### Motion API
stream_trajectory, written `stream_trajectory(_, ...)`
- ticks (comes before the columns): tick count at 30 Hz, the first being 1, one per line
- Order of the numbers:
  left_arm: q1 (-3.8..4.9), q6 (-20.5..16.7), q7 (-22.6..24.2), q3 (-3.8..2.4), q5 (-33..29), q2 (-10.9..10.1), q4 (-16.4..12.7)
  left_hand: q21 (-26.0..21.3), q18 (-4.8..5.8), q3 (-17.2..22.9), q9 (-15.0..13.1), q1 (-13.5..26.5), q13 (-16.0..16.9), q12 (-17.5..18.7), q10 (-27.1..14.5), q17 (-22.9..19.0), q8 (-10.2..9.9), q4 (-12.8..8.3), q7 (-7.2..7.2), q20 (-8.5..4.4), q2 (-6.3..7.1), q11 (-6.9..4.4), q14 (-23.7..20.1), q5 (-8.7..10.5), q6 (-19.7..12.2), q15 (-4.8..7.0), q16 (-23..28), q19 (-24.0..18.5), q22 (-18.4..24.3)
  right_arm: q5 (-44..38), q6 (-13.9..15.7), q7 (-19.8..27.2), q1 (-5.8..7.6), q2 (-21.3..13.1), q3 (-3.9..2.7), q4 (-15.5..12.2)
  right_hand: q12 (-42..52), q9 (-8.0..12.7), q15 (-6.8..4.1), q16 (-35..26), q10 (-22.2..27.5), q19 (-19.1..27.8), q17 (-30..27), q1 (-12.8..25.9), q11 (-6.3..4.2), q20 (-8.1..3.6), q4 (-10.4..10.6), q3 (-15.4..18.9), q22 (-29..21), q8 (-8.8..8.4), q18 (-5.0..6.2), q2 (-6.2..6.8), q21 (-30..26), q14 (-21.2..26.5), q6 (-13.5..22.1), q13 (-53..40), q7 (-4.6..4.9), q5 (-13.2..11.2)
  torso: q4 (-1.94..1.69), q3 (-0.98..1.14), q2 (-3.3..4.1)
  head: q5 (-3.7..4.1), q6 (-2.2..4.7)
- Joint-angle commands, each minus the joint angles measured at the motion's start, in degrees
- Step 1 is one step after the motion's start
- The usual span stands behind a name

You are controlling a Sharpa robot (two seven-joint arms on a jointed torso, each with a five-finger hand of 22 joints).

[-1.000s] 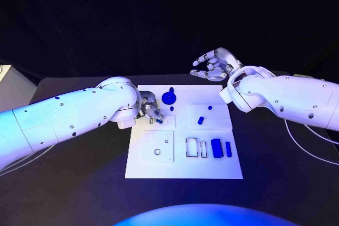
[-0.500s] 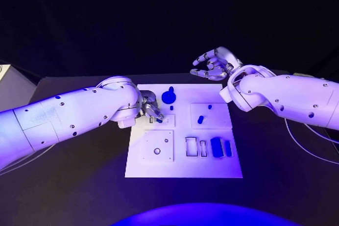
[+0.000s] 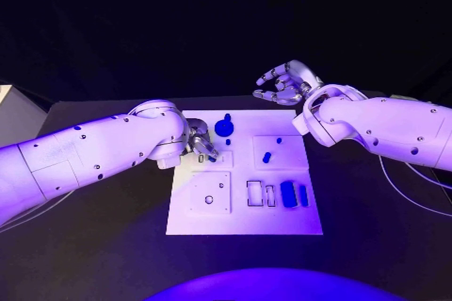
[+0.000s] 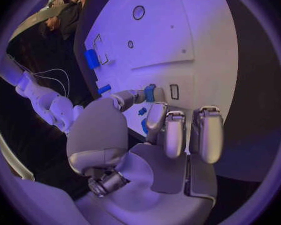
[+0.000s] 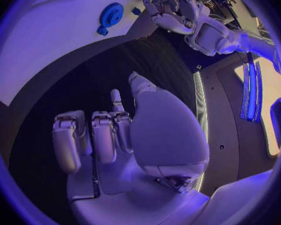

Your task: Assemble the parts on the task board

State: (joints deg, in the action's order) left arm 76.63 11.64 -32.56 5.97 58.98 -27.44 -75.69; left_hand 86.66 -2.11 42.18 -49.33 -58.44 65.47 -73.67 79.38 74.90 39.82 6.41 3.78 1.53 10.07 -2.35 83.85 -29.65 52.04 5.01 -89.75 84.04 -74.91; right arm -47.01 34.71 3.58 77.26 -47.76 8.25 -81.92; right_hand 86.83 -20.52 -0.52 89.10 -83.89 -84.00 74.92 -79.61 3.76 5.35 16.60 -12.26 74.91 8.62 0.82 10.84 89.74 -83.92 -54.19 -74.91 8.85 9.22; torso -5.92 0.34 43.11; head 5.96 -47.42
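Left hand [image 4: 154,135] pinches small blue part [image 4: 150,92] just above rectangular slot [image 4: 174,91] on task board [image 3: 296,226]; slot just beside part. Right hand [image 3: 285,83] beyond board's far edge, fingers curled, holds nothing.

White board [image 3: 245,219] on a black counter [image 3: 113,249]; blue parts [image 3: 288,194]; silver robot hands [image 3: 283,85] on white arms [image 3: 85,151].

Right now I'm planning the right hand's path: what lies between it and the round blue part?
In the head view, only bare task board and black table lie between the right hand and the round blue part.
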Motion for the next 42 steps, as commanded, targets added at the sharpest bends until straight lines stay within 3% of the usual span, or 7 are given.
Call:
stream_trajectory(1,-0.70,1.93,-0.44,0.45,-0.36,0.36,0.03,0.26,0.59,5.60,-1.60,-0.44,0.07,-0.24,0.51,15.10,-0.01,-5.98,-2.35,-0.48,-1.33,-0.17,6.15,0.45,2.86,0.41,-0.25,2.57,-8.22,-0.41,-0.71,0.32,-0.03,0.00,0.00,-0.09,-0.31,0.07,0.44,-0.37,-3.31,-6.00,12.11,0.54,0.42,0.44,-0.06,0.33,15.09,0.31,-0.82,0.07,0.26,-5.32,0.45,-12.74,0.07,0.28,-0.05,0.00,-0.05,-0.02,0.01)
stream_trajectory(7,-0.71,2.02,-0.28,0.45,-0.82,0.49,0.18,0.28,0.62,3.85,-1.27,0.15,0.41,-0.29,0.75,15.10,-0.24,-4.82,-2.52,-0.57,-2.50,-0.26,6.15,1.51,3.49,0.48,-0.25,2.63,-8.33,-0.41,-0.72,0.33,-0.03,0.03,0.00,-0.05,-0.31,0.07,0.44,-0.37,-3.31,-6.00,12.11,0.54,0.42,0.44,-0.06,0.33,15.09,0.31,-0.82,0.07,0.26,-5.32,0.45,-12.74,0.07,0.28,-0.03,-0.02,-0.06,0.11,-0.08)
stream_trajectory(18,-0.74,1.95,-0.01,0.45,-1.13,0.72,0.37,0.28,0.64,0.18,-0.88,0.97,0.82,-0.33,0.99,15.10,-0.57,-3.45,-2.84,-0.68,-2.74,-0.46,6.15,3.02,4.14,0.64,-0.25,2.67,-8.41,-0.41,-0.64,0.32,-0.03,0.00,0.00,-0.08,-0.32,0.07,0.43,-0.40,-3.30,-6.00,12.06,0.67,0.42,0.45,-0.05,0.36,15.09,0.34,-0.82,-0.01,0.26,-5.30,0.48,-12.72,0.07,0.39,-0.06,-0.03,-0.03,0.25,-0.20)
stream_trajectory(42,-0.78,2.79,-0.06,0.46,-1.10,0.82,0.49,0.28,0.66,-3.13,-0.57,0.60,0.96,-0.17,0.94,15.10,-1.05,-3.55,-3.04,-0.88,-1.07,-0.63,6.15,3.98,4.09,0.80,-0.25,2.73,-8.52,-0.42,-0.41,0.39,-0.03,-0.10,0.00,-0.23,-0.34,0.07,0.43,-0.44,-3.28,-6.00,11.97,0.77,0.42,0.45,-0.06,0.41,15.09,0.37,-0.82,0.00,0.26,-5.28,0.51,-12.71,0.07,0.41,-0.07,-0.08,-0.04,0.44,-0.62)
